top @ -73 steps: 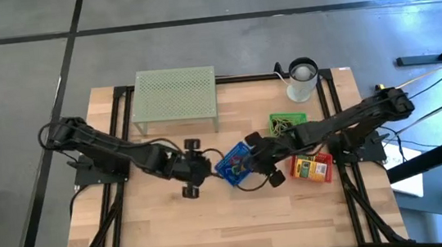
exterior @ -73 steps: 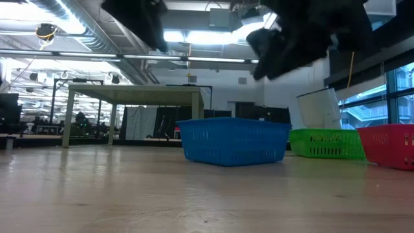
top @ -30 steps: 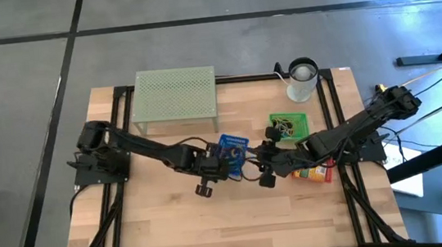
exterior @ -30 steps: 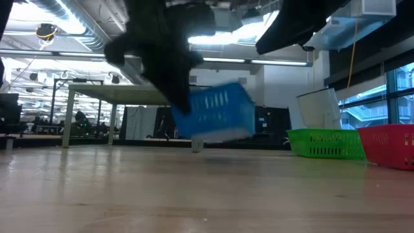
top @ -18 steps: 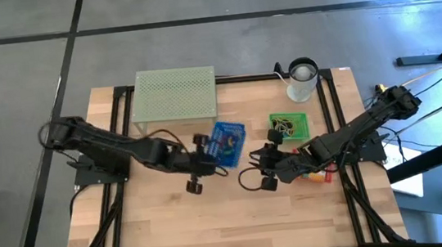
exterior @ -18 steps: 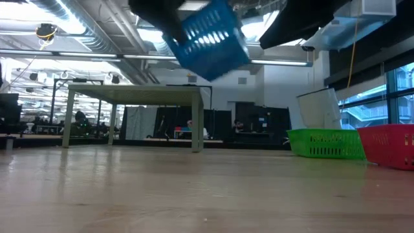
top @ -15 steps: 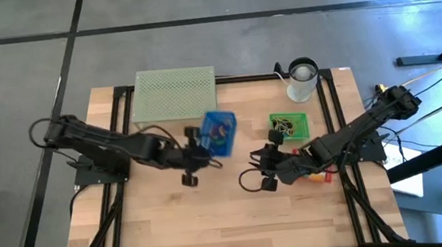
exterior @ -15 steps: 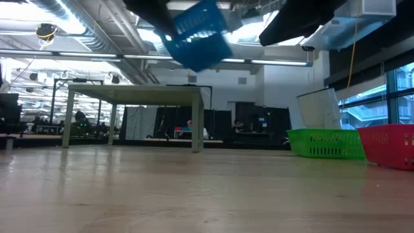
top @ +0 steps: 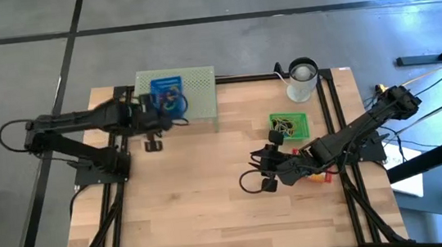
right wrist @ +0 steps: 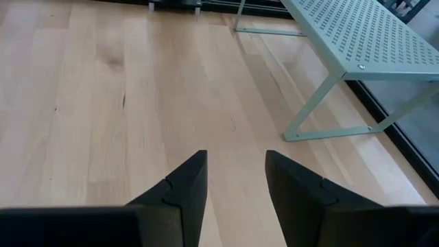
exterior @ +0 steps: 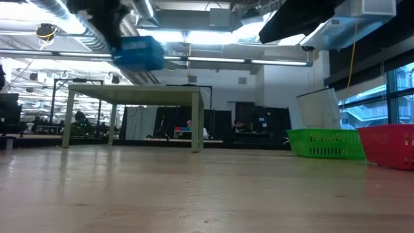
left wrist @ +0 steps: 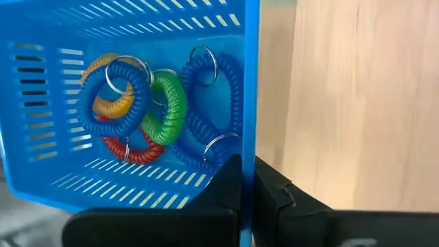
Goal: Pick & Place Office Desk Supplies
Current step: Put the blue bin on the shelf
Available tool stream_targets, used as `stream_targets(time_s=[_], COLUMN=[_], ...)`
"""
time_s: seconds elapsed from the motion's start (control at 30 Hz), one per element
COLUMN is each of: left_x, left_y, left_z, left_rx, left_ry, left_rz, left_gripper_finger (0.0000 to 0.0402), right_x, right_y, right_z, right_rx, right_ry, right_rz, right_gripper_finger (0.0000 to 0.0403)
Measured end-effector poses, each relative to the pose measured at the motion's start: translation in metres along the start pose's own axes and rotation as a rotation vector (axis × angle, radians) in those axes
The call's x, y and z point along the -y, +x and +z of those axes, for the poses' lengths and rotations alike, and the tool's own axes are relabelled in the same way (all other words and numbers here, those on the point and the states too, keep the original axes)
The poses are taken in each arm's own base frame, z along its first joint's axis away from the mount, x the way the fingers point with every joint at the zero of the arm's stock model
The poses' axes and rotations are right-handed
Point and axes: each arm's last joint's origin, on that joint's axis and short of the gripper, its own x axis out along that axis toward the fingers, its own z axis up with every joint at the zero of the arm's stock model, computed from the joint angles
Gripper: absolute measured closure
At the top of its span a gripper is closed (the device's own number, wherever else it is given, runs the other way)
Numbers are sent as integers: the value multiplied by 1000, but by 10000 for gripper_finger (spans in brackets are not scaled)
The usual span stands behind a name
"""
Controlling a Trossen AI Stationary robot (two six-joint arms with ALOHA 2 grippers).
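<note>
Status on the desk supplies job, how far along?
Done: coil loops sit inside the blue basket. In hand: left gripper, jaws shut on its rim, holds it over the mesh stand. Left: green basket and red basket remain on the table; right gripper open, empty.

Blue basket (top: 167, 94) above mesh stand (top: 193, 93)

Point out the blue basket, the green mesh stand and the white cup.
blue basket (left wrist: 137, 27), left wrist view, slotted wall.
green mesh stand (top: 198, 93), high view, perforated top.
white cup (top: 302, 82), high view, side wall.
</note>
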Motion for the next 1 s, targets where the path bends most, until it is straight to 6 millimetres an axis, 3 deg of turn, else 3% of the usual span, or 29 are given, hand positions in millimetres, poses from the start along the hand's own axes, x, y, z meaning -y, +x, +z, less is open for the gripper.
stream_targets(time_s=[0.23,0.53,0.73,1.0], left_x=[-20,-39,-50,-55], left_y=[5,14,9,-14], left_z=[-26,-36,-45,-63], left_rx=[-193,-265,-202,-60], left_ry=[-53,-61,-117,-207], left_rz=[-60,-79,-98,-54], left_gripper_finger=[398,398,398,398], right_x=[0,0,0,0], right_y=[0,0,0,0], right_z=[0,0,0,0], right_rx=[0,3,1,-1], right_ry=[-5,-13,-1,30], right_rz=[0,1,5,12], right_gripper_finger=[253,254,254,254])
